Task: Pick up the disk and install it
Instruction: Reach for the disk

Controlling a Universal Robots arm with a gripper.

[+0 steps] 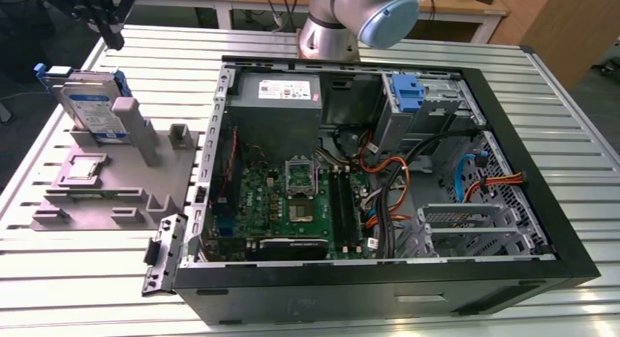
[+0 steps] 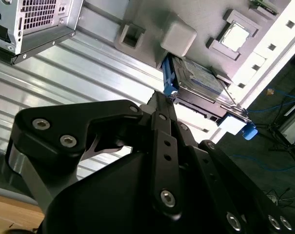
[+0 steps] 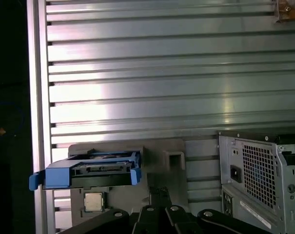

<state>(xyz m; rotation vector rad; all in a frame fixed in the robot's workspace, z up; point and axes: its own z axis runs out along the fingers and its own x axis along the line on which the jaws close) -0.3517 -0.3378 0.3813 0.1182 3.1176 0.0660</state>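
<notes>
While the gripper hovers at upper left, jaws closed on nothing, the disk stands upright in the grey fixture just below. Descending unopened would likely strike its top rail, tipping it out.

arm: silver-grey tube, pale blue joint cap | tool: matte black linkage bars, silver screws

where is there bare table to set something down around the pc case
Bare table lies below the grey holder in the exterior view, and between the disk and the computer case. Crowded: the holder sits tight against the case, and the case is packed inside.
</notes>
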